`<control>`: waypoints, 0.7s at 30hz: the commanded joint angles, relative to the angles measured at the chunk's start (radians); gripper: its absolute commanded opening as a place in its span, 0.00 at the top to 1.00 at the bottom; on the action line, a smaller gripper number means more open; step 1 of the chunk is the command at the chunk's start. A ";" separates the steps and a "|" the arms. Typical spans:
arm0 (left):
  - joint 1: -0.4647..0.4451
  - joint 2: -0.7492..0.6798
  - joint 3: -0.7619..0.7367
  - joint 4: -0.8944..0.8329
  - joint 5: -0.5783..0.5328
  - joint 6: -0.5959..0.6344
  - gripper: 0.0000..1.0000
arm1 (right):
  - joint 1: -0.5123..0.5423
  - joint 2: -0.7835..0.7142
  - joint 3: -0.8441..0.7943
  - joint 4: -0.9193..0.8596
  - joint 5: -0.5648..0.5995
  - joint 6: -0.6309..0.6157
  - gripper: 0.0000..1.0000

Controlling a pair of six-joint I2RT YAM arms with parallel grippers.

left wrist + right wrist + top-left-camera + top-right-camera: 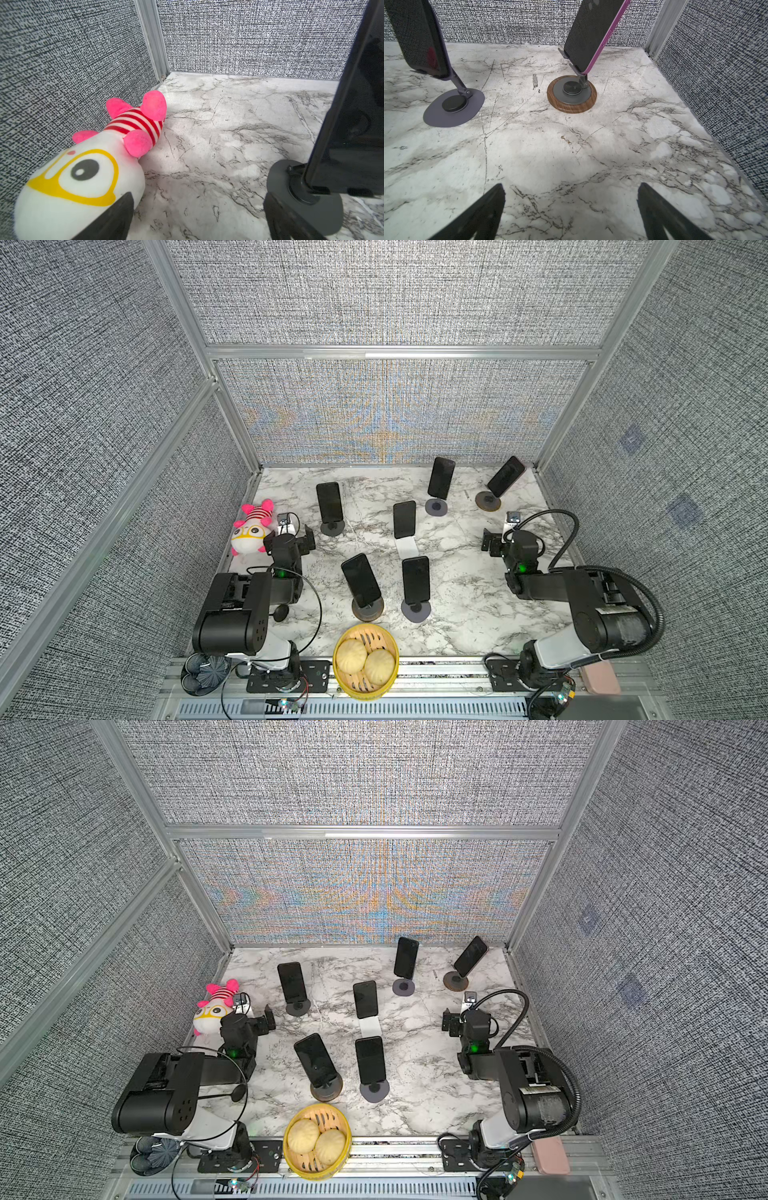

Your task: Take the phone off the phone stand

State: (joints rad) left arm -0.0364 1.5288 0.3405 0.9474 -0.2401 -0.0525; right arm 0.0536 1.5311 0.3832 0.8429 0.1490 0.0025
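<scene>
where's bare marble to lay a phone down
Widest bare patch: near right, between the grey-based stand, the bun basket and the right arm. Smaller: far left corner beyond the plush toy. Crowded: centre, around the white stand.

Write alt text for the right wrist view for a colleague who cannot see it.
A pink-edged phone leans on a wood-rimmed stand on the marble table, ahead of the right gripper, whose open jaws hold nothing. Beside it, a dark phone sits on a flat grey stand.
</scene>
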 commanded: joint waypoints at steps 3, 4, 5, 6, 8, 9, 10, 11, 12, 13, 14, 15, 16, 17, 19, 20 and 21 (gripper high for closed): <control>0.005 0.004 0.009 0.005 0.006 0.000 0.01 | 0.000 0.003 0.004 0.018 0.006 0.002 0.01; 0.006 0.005 0.011 0.003 0.008 -0.001 0.01 | 0.001 0.004 0.006 0.017 0.007 0.002 0.01; 0.006 0.005 0.012 0.003 0.008 0.000 0.01 | 0.000 0.004 0.006 0.017 0.007 0.002 0.01; 0.007 0.004 0.011 -0.001 0.007 0.000 0.01 | 0.000 0.004 0.007 0.016 0.007 0.004 0.01; 0.008 0.005 0.012 -0.001 0.011 0.000 0.01 | 0.001 0.004 0.008 0.014 0.007 0.004 0.01; 0.008 0.000 0.008 0.003 0.011 -0.001 0.01 | 0.001 0.003 0.006 0.015 0.009 0.004 0.01; 0.007 -0.002 0.006 0.005 0.013 0.000 0.01 | 0.001 0.002 0.006 0.016 0.009 0.004 0.01; 0.009 -0.003 0.002 0.015 0.014 -0.001 0.01 | 0.001 0.001 0.001 0.020 0.009 0.004 0.01; 0.008 -0.006 -0.002 0.019 0.018 0.001 0.01 | 0.000 -0.002 0.000 0.026 0.010 0.002 0.01; 0.008 -0.013 0.007 0.000 0.022 0.012 0.01 | 0.001 -0.010 0.007 0.015 0.024 0.010 0.01; 0.009 -0.027 0.017 -0.044 0.024 0.000 0.01 | 0.001 -0.035 0.026 -0.044 0.038 0.016 0.01; 0.008 -0.036 0.026 -0.072 0.020 -0.010 0.01 | 0.000 -0.070 0.050 -0.120 0.046 0.019 0.01; 0.008 -0.035 0.024 -0.064 0.019 -0.009 0.01 | 0.000 -0.109 0.081 -0.206 0.043 0.015 0.01; 0.008 -0.032 0.016 -0.038 0.020 0.001 0.01 | 0.001 -0.142 0.103 -0.278 0.041 0.015 0.01; 0.008 -0.044 0.005 -0.009 -0.010 0.004 0.01 | 0.003 -0.212 0.144 -0.407 0.039 0.035 0.01; 0.006 -0.071 0.018 -0.050 -0.020 0.006 0.01 | 0.004 -0.240 0.160 -0.452 0.034 0.046 0.01; 0.003 -0.122 0.055 -0.167 -0.030 0.002 0.01 | 0.013 -0.273 0.187 -0.534 0.039 0.054 0.01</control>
State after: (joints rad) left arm -0.0303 1.4670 0.3550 0.8715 -0.2375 -0.0528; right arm 0.0589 1.3060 0.5339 0.5430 0.1768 0.0257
